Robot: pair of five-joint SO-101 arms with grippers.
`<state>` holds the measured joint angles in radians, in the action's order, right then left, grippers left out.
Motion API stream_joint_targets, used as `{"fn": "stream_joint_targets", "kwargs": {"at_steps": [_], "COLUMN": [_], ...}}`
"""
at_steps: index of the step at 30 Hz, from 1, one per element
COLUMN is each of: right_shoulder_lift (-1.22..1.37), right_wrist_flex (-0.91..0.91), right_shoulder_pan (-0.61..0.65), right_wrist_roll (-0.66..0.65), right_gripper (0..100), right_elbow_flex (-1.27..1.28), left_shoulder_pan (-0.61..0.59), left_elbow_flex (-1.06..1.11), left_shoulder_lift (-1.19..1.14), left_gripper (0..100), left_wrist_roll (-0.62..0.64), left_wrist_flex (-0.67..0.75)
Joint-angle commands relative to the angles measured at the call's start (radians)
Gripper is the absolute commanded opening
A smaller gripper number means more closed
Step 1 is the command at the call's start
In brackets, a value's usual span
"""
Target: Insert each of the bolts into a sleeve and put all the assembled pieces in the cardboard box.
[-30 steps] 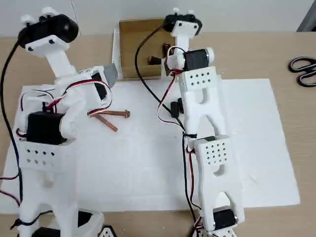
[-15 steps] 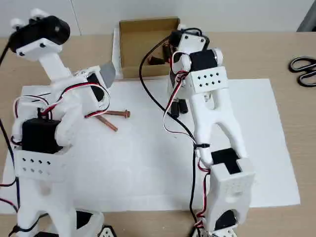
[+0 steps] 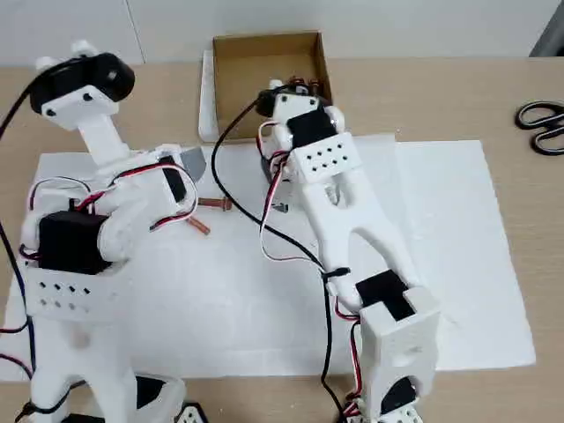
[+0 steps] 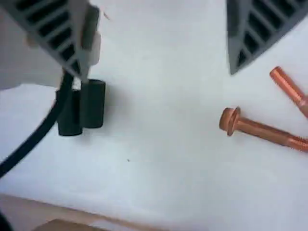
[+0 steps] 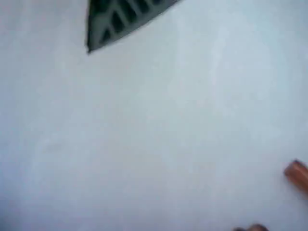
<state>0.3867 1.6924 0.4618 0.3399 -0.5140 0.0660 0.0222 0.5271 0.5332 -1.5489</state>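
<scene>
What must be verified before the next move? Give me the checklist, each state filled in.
1. Left gripper open: ok, jaws wide apart.
2. Both loose bolts free to grab: ok, they lie loose on the white sheet.
3. Path to the sleeves clear: not ok, a black cable crosses in front of them.
4. Top of the box open: ok.
5. Pieces already in the box: at least two bolts, the right arm covers its near part.

At least four bolts [image 4: 260, 129] [image 4: 288, 89]; apparently two black sleeves [image 4: 94, 103] [image 4: 70, 118]; one box [image 3: 264, 40]; one white sheet [image 3: 458, 220]; one pair of scissors [image 3: 542, 123]; two arms [image 3: 97, 229] [image 3: 344, 203].
</scene>
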Motion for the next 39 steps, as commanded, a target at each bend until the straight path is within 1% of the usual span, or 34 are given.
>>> {"fn": "stream_joint_targets", "kwargs": {"at_steps": [1, 6, 10, 12, 19, 25, 31, 39], "right_shoulder_lift": [-0.051, 0.019, 0.062, 0.079, 0.128, 0.166, 0.17, 0.186], "right_wrist_flex": [-0.036, -0.073, -0.128, -0.15, -0.223, -0.255, -0.255, -0.298], "right_shoulder_pan": [-0.002, -0.007, -0.019, -0.025, -0.071, -0.117, -0.12, -0.12], "right_wrist_roll": [0.009, 0.008, 0.003, -0.014, -0.035, -0.075, -0.101, -0.112], "right_gripper": [24.4, 24.1, 17.2, 15.4, 15.4, 15.4, 15.4, 15.4], "right_elbow_flex": [-0.002, -0.002, -0.006, -0.006, -0.006, -0.008, -0.008, -0.008], "left_shoulder_pan": [0.005, 0.003, 0.002, 0.002, 0.0, 0.0, 0.0, 0.0], "left_elbow_flex": [-0.041, -0.041, -0.041, -0.041, -0.038, 0.018, 0.024, 0.024], "left_shoulder_lift": [0.034, 0.034, 0.034, 0.034, 0.034, 0.034, 0.034, 0.034], "left_gripper": [18, 18, 18, 18, 18, 18, 18, 18], "left_wrist_roll": [0.005, 0.005, 0.005, 0.005, 0.005, 0.005, 0.005, 0.005], "left_wrist_flex": [-0.006, -0.006, -0.008, -0.012, -0.012, -0.012, -0.005, -0.005]}}
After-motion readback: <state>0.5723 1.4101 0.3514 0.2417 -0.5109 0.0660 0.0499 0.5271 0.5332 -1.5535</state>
